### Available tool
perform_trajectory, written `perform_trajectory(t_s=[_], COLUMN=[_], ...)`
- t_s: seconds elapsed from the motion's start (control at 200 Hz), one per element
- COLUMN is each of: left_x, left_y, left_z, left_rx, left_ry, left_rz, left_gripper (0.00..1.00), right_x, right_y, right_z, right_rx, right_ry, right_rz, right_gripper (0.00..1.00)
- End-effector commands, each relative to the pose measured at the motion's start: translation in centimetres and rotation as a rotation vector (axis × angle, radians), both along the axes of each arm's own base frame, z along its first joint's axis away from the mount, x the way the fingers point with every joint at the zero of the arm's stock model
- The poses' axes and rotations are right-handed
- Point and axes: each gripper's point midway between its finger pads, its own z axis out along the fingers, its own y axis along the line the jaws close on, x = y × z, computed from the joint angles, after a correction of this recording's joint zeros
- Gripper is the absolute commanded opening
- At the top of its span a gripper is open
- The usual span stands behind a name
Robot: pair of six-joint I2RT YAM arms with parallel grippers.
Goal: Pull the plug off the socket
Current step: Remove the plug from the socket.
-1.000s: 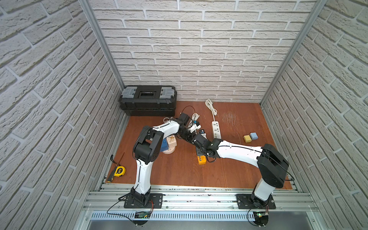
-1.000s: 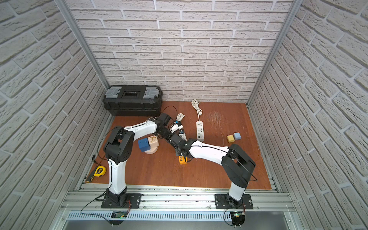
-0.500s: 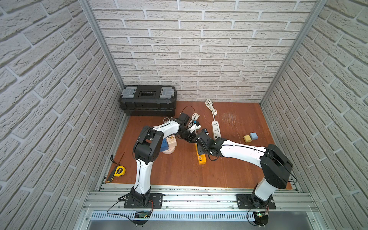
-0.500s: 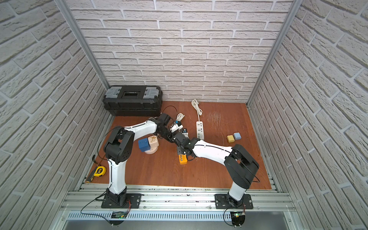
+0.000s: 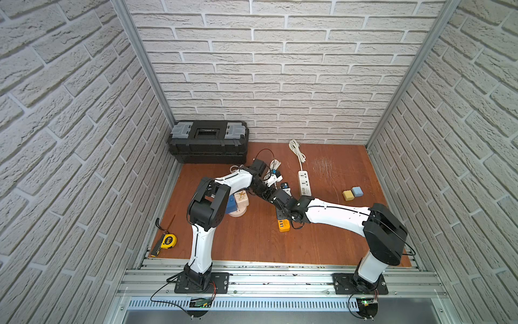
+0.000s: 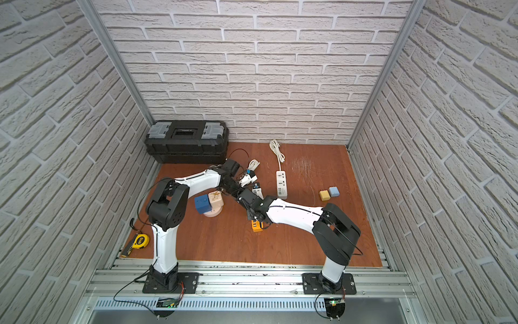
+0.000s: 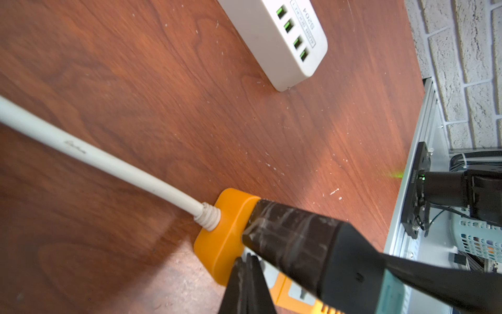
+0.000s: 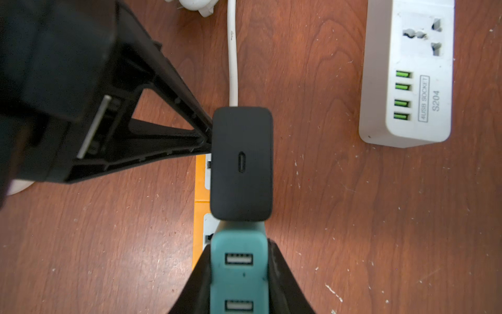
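The table (image 5: 322, 241) holds an orange strip (image 5: 283, 225) near its middle, with a white strip (image 5: 304, 183) nearby. A black charger (image 8: 241, 163) and the teal plug (image 8: 239, 242) stand side by side on the orange strip. The right gripper (image 8: 239, 271) clenches the plug's sides. The left gripper (image 7: 245, 274), jaws pressed together and empty, rests its tips on the orange strip's cord end.
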Motion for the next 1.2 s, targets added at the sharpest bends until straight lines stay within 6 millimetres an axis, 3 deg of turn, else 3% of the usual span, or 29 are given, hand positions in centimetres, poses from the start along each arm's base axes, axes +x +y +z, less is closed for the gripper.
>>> perform_trajectory(t_s=[0.0, 0.335, 0.555, 0.87, 1.195], left_x=[-1.0, -0.8, -0.7, -0.8, -0.8], left_y=[2.7, 2.8, 2.8, 2.9, 2.9], left_z=[-5.2, -5.0, -5.0, -5.2, -5.2], left_rx=[0.170, 0.170, 0.169, 0.172, 0.174], left_ry=[0.075, 0.071, 0.070, 0.075, 0.074], left_rz=[0.034, 0.038, 0.039, 0.040, 0.041], left_gripper=[0.00, 0.00, 0.00, 0.00, 0.00], right_x=[1.1, 1.2, 1.2, 1.0, 1.0], right_y=[1.3, 1.0, 0.3, 0.7, 1.4], right_z=[2.4, 2.5, 2.3, 2.3, 2.6], right_rx=[0.053, 0.209, 0.184, 0.014, 0.128], right_ry=[-0.065, -0.023, -0.029, -0.078, -0.047], right_rz=[0.006, -0.030, -0.038, -0.005, -0.011], right_gripper=[0.02, 0.02, 0.02, 0.02, 0.02])
